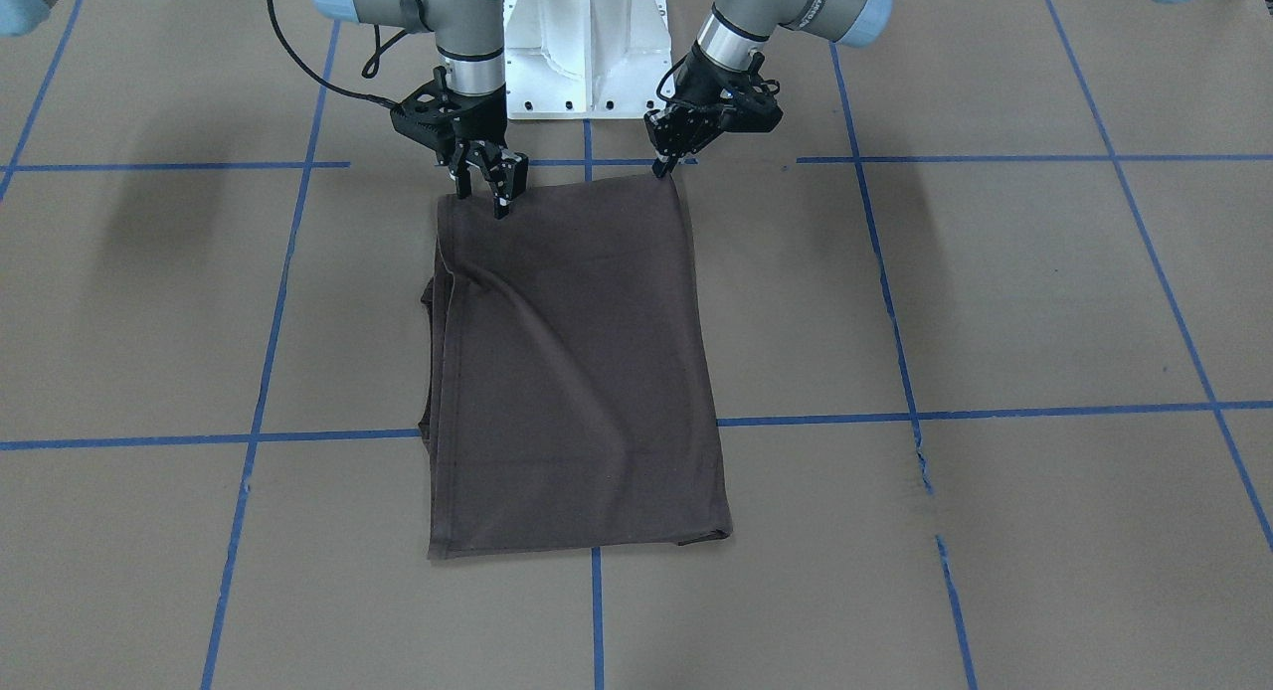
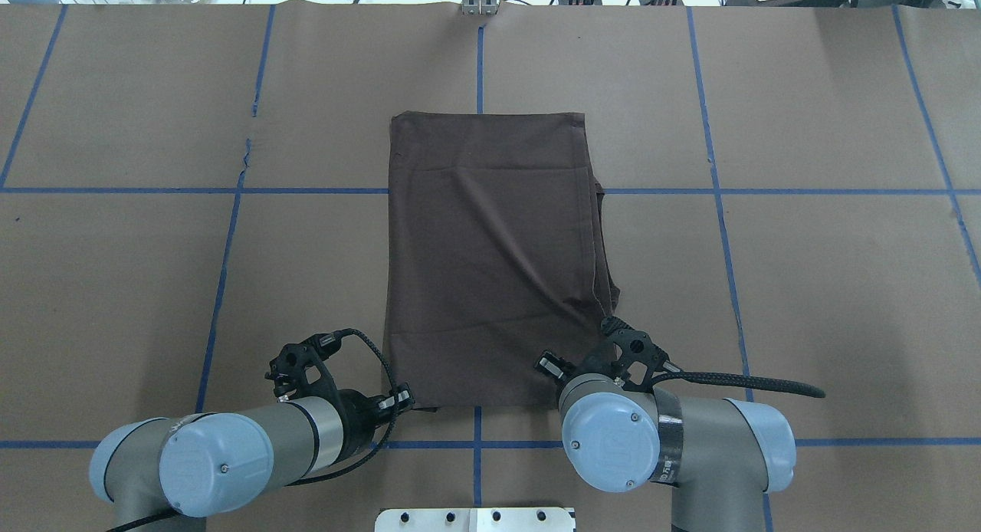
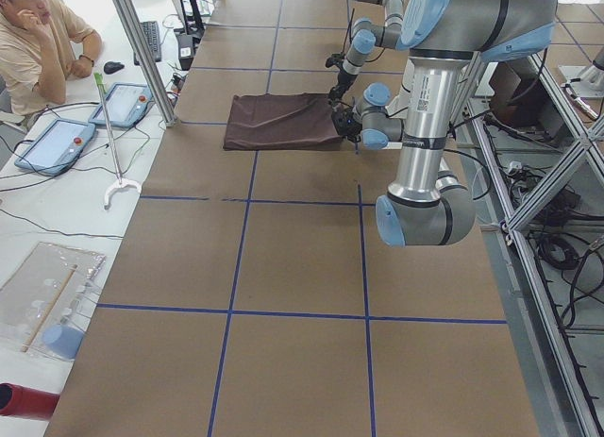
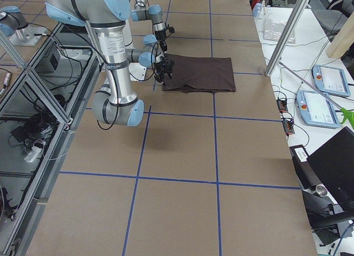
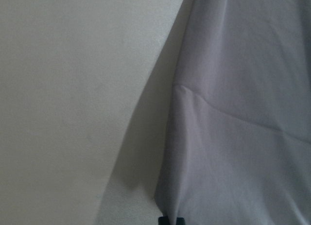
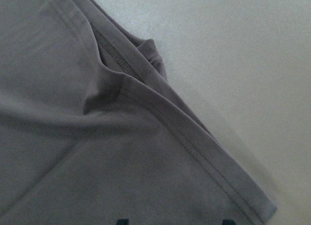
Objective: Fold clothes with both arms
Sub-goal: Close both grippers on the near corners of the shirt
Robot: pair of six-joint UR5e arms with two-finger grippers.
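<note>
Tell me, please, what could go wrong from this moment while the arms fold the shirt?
1. The left claw seems to pinch only the very corner of the T-shirt; it may slip out when lifted.
2. The right claw stands open over stacked layers; it may catch only some, and the fold skews.

Even overhead light, soft arm shadows, hazy wrist views

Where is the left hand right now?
In the front-facing view, on the right: the left hand sits at the T-shirt's corner nearest the white pedestal.
</note>
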